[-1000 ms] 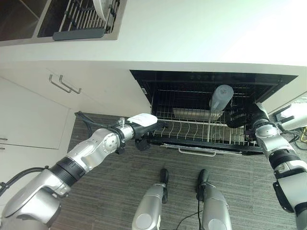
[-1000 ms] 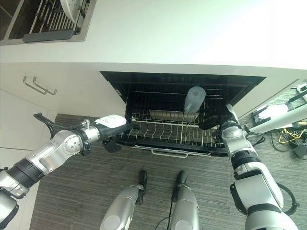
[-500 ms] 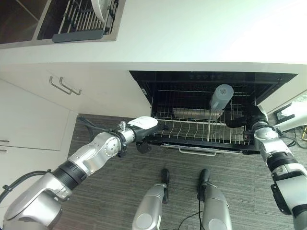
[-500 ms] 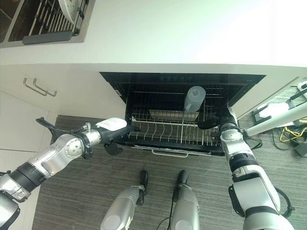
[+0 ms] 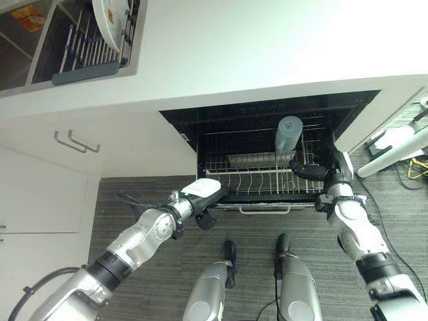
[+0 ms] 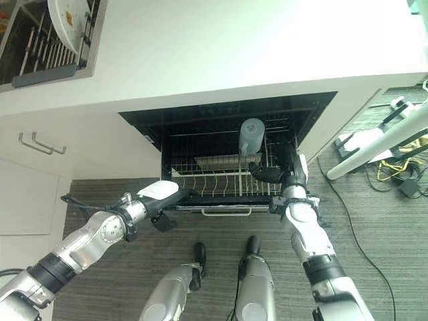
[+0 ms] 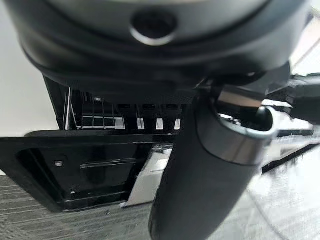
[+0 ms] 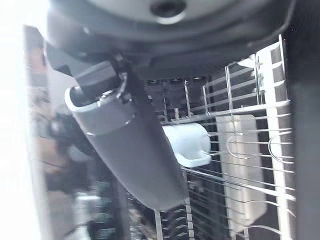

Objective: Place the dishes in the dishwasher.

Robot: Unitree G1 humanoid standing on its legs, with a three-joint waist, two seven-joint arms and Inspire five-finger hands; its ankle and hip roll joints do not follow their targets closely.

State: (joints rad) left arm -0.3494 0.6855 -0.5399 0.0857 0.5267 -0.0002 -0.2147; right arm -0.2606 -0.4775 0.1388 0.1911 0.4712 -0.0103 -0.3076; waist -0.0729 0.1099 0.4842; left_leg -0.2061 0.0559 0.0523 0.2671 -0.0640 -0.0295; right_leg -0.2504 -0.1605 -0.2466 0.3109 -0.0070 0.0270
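Overhead, both hands at rack (image 5: 257,182) corners; grips unclear. Right wrist: cup (image 8: 187,144).

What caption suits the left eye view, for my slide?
Both hands, left and right, at the open dishwasher rack holding a grey cup.

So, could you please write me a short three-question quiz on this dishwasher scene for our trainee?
1. True or false: the rack is pulled out of the dishwasher.
2. Which hand is at the rack's right end, by the cup?
A. left hand
B. right hand
3. Fill in: a white plate stands in the drying rack in the ____.

Key:
1. true
2. B
3. sink
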